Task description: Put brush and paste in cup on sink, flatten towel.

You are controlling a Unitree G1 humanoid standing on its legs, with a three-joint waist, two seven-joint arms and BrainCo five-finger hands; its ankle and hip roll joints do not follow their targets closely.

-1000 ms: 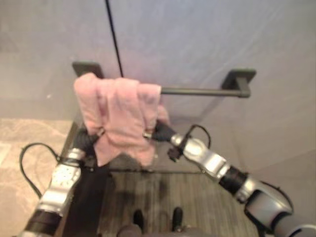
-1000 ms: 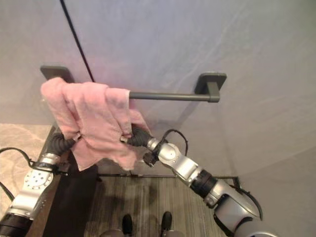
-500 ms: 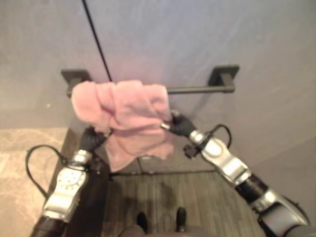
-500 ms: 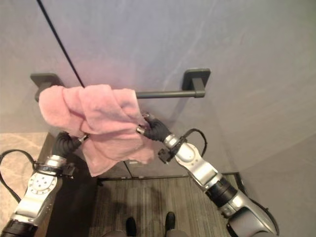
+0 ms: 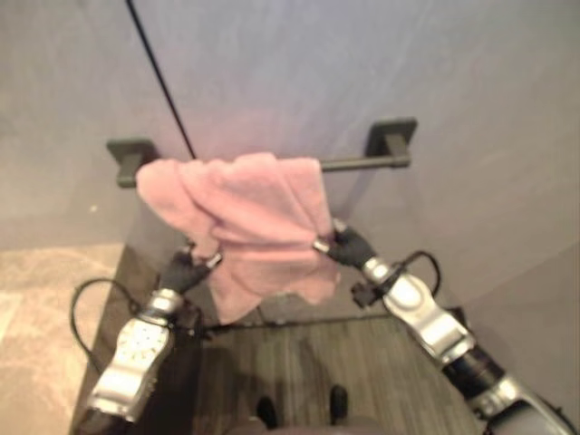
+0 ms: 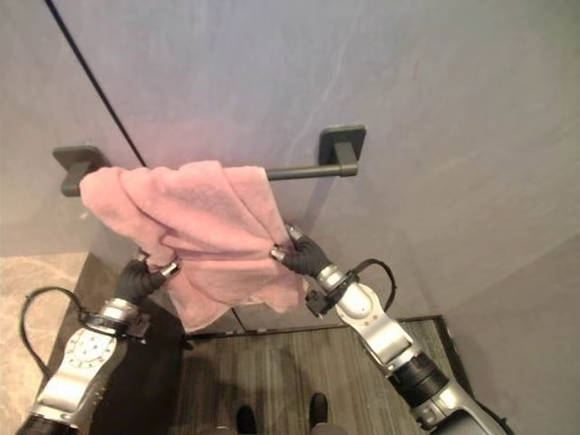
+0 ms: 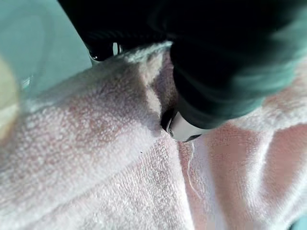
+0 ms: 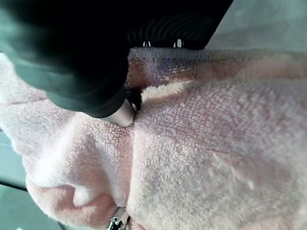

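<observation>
At eight o'clock the left hand (image 5: 186,270) pinches the pink towel (image 5: 254,222) by its lower left fold; the towel hangs bunched over the dark wall rail (image 5: 362,163); at four o'clock the right hand (image 5: 346,245) pinches its right edge

Silver-grey arms; each robot hand (image 5: 352,246) under dark ribbed cover.
</observation>
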